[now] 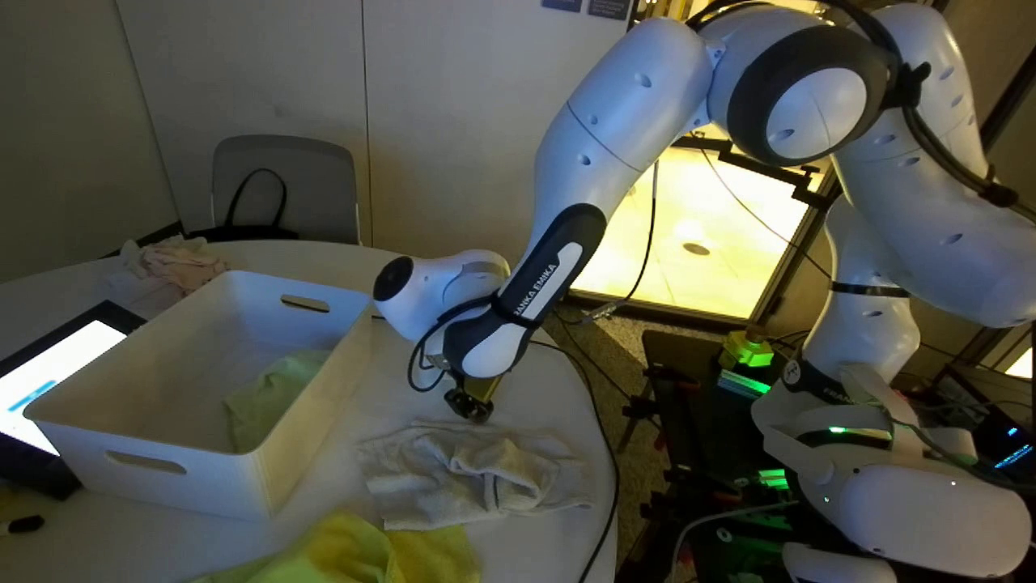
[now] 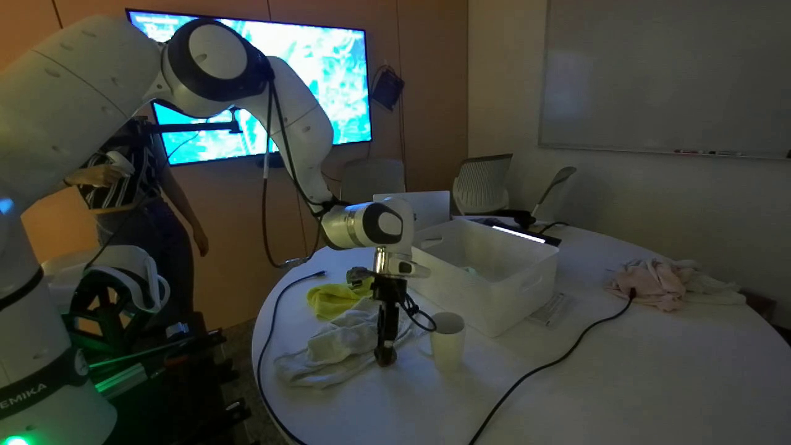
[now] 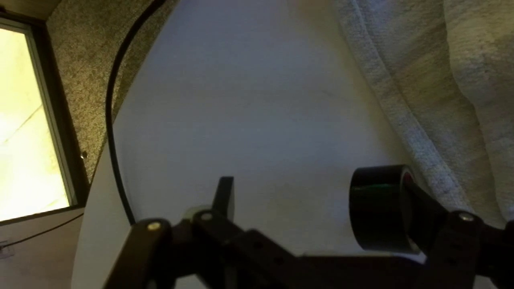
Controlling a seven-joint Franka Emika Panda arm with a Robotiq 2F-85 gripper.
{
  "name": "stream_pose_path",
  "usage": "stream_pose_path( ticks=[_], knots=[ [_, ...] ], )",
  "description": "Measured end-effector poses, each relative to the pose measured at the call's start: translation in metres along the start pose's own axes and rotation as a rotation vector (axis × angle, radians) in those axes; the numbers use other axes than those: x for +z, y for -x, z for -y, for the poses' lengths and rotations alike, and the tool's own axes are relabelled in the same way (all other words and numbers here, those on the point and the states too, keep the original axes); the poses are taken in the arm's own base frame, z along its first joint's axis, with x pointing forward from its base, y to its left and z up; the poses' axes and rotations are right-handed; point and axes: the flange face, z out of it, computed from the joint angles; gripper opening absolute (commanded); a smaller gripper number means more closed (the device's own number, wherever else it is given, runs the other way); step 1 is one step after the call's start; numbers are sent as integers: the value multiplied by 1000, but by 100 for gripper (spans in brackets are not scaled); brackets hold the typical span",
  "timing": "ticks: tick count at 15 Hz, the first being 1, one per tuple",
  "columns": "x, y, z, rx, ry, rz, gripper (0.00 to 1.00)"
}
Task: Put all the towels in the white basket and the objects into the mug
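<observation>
The pale green towel (image 1: 275, 397) lies inside the white basket (image 1: 154, 486). On the table in front of it, the off-white towel (image 1: 477, 478) is crumpled, with the yellow towel (image 1: 356, 551) partly out of frame. The white mug (image 2: 447, 340) stands upright near the basket's corner, beside my gripper (image 2: 384, 358), which points down at the off-white towel's edge. In the wrist view my gripper (image 3: 321, 192) is open. A black tape roll (image 3: 375, 208) is between its fingers, close against the right one and well apart from the left; whether the right finger touches it I cannot tell.
A tablet (image 1: 65, 364) lies behind the basket. A heap of pink and white cloth (image 2: 655, 284) is farther along the round table. One black cable (image 2: 556, 352) crosses the tabletop, another (image 2: 266, 346) follows its edge. A person (image 2: 142, 204) stands behind the arm.
</observation>
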Motion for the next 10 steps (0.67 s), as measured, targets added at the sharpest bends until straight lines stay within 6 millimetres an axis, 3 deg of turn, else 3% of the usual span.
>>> stream_pose_path(
  ticks=[5, 7, 10],
  knots=[
    [3, -4, 2, -25, 29, -26, 100],
    [5, -8, 4, -31, 36, -37, 75],
    [7, -12, 7, -37, 36, -53, 49]
  ],
)
